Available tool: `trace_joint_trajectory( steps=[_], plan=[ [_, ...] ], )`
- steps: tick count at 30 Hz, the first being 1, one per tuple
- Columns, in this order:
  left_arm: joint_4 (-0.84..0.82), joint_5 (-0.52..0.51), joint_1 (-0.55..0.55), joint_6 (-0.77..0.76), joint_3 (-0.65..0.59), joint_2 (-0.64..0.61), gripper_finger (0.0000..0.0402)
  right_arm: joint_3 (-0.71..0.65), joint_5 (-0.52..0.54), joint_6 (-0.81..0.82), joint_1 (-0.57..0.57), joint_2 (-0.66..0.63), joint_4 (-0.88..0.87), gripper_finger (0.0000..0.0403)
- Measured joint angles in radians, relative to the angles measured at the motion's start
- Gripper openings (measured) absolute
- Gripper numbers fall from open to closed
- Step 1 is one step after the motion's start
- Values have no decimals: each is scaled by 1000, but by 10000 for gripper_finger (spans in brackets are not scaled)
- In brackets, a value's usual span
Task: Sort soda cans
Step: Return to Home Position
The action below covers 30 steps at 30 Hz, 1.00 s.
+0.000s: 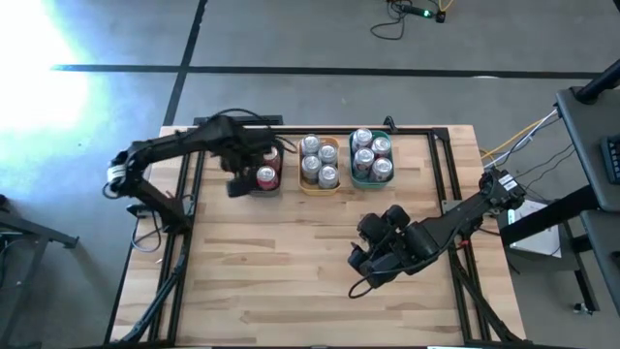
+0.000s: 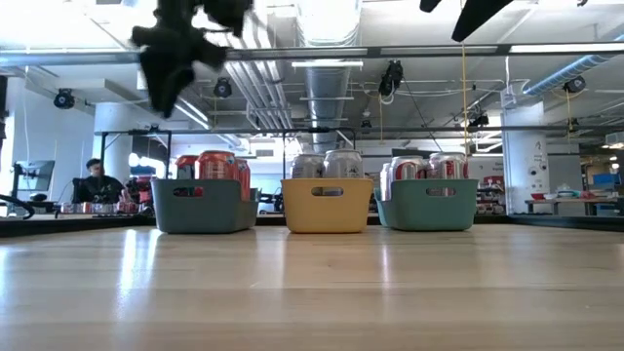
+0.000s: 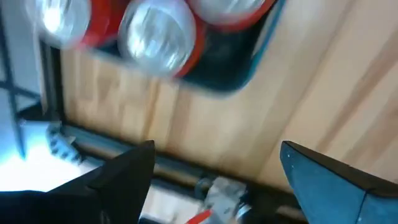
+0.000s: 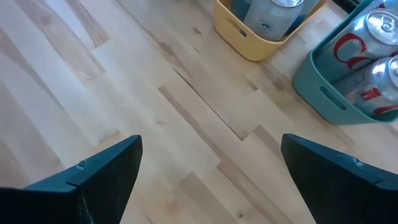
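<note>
pale wooden table [image 1: 291, 262], with the soda cans [image 1: 327, 175] all gathered along its far edge in three bins standing in a row. red cans [image 2: 216, 166] sit in the dark teal bin [image 2: 203, 207] on the left, silver cans [image 1: 312, 147] in the yellow bin [image 2: 327, 207] in the middle, and white-and-red cans [image 1: 371, 155] in the lighter teal bin [image 2: 427, 207] on the right. left gripper [image 3: 217, 152] hangs above the left bin, fingers wide apart and, as far as the blur allows, holding nothing. right gripper [image 4: 210, 146] is over bare wood on the near right, fingers spread wide, empty
</note>
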Motion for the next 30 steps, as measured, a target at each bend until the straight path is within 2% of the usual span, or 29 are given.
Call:
trace_joint_trajectory(
  steps=[5,14,19,26,30],
  plan=[
    [30,-63,59,95,-189,-94,305,0,0,-1,0,0,6,380],
    [292,-92,97,135,-433,-60,269,0,-1,-9,-7,0,8,380],
    [423,-107,97,136,-470,-62,258,0,-18,7,-7,0,9,380],
    [437,-104,97,151,-455,-64,256,0,-20,8,-7,0,9,380],
    [440,-69,97,151,-451,-64,256,0,-20,6,-7,0,9,380]
  ],
)
